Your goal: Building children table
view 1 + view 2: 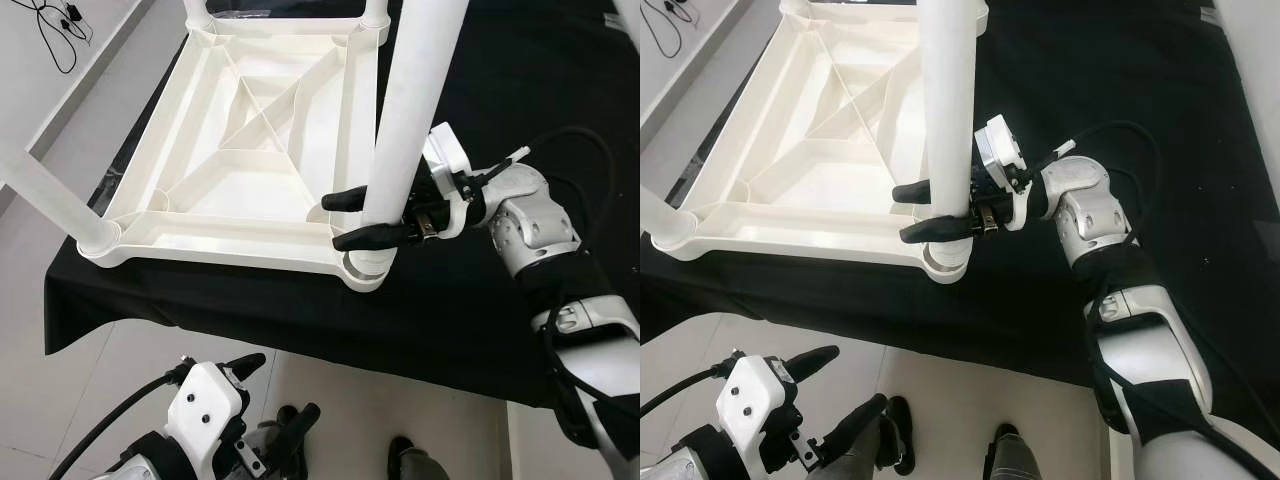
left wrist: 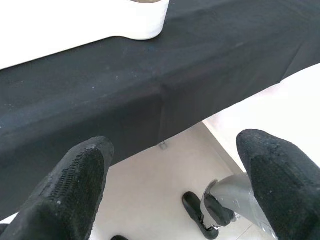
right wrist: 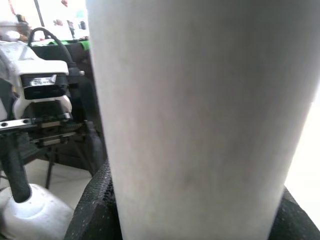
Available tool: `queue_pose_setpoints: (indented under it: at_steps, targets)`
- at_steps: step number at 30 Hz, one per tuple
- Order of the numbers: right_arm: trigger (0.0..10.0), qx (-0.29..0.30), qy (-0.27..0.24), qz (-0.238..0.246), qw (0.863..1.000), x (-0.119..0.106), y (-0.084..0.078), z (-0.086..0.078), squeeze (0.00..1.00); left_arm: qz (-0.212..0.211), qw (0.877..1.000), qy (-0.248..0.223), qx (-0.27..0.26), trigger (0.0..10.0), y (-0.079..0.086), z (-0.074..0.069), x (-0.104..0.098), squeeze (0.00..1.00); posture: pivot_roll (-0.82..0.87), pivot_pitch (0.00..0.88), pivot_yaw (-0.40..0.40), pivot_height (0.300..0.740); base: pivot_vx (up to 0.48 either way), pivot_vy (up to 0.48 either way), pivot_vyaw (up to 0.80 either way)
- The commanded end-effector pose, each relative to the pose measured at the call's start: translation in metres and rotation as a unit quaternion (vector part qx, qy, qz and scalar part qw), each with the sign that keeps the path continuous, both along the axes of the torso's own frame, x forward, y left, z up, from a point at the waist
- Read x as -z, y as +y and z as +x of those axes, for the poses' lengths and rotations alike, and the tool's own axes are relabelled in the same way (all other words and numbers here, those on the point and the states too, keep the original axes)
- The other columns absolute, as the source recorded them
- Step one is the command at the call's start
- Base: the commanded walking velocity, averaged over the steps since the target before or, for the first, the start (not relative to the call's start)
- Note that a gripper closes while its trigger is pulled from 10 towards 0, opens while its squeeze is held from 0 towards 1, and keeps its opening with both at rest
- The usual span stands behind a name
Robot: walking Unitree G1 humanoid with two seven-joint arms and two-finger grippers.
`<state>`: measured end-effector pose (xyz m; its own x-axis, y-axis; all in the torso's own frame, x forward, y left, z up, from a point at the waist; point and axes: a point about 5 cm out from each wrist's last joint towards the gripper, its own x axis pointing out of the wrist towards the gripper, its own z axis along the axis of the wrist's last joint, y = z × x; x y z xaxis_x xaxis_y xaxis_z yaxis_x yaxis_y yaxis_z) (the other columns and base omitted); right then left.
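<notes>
On black cloth point(image 1: 470, 300), upturned tabletop point(image 1: 250, 130), right tool point(image 1: 350, 218) clamping leg point(image 1: 405, 120), tiled floor point(image 1: 380, 410)

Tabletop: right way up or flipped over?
Flipped: the tabletop shows its ribbed underside, and the right gripper holds a leg pointing up.

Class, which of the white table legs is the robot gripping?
The leg at the near right corner, clamped by the right gripper; the near left leg stands untouched.

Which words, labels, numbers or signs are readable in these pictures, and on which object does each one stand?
None can be read.
Too blurred to read: a small pale label on the black and white equipment behind the table leg, in the right wrist view.
The overturned table top, the black cloth and the right end effector show no print.
</notes>
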<state>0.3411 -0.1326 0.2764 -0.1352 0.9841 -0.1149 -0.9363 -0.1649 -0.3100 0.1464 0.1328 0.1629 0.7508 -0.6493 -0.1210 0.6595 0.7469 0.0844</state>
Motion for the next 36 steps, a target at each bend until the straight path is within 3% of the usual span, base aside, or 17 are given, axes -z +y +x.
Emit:
queue_pose_setpoints:
  at_steps: [1,7,13,36]
  targets:
    - [10.0,-0.012,0.026,-0.023,0.999,0.016,0.003,-0.003,0.00,0.005,1.000,0.017,0.003,10.0,0.001,-0.003,0.004,0.00,0.14,0.365,0.058,0.740,0.000,0.000,0.00]
    - [10.0,-0.051,0.024,-0.023,0.998,0.018,0.017,-0.014,0.00,0.003,1.000,0.016,0.004,10.0,0.000,-0.001,0.004,0.00,0.14,0.362,0.055,0.740,0.000,0.000,0.00]
    - [10.0,-0.052,0.020,-0.026,0.998,0.020,0.022,-0.012,0.00,0.002,1.000,0.014,0.004,10.0,-0.001,0.000,0.004,0.00,0.14,0.360,0.049,0.740,0.000,0.000,0.00]
    - [10.0,-0.005,0.009,-0.025,1.000,0.015,0.010,0.000,0.00,0.000,1.000,0.016,0.008,10.0,-0.003,-0.002,0.005,0.00,0.13,0.350,0.050,0.740,0.000,0.000,0.00]
